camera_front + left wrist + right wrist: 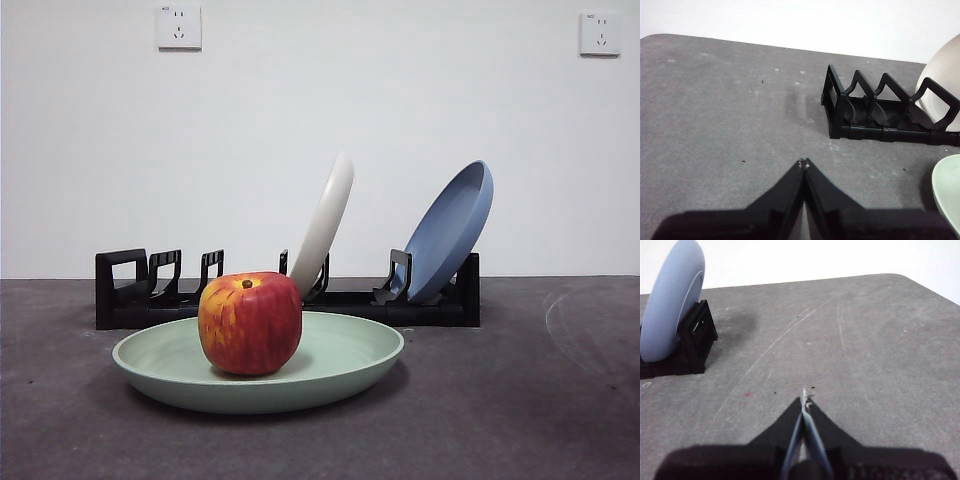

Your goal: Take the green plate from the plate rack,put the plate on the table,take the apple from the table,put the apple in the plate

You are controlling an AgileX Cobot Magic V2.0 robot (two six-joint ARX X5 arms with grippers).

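I am seeing the apple [250, 322] sitting roughly in the middle of the green plate [350, 360], flat on the table [520, 400] before the plate rack [440, 305]. My left gripper [803, 162] and right gripper [804, 397] are resting pinched closed, empty, clear of everything.

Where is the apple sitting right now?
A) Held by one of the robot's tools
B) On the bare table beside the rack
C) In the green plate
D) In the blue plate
C: in the front view the apple rests inside the green plate, which lies flat on the table in front of the plate rack; the blue plate stands in the rack.
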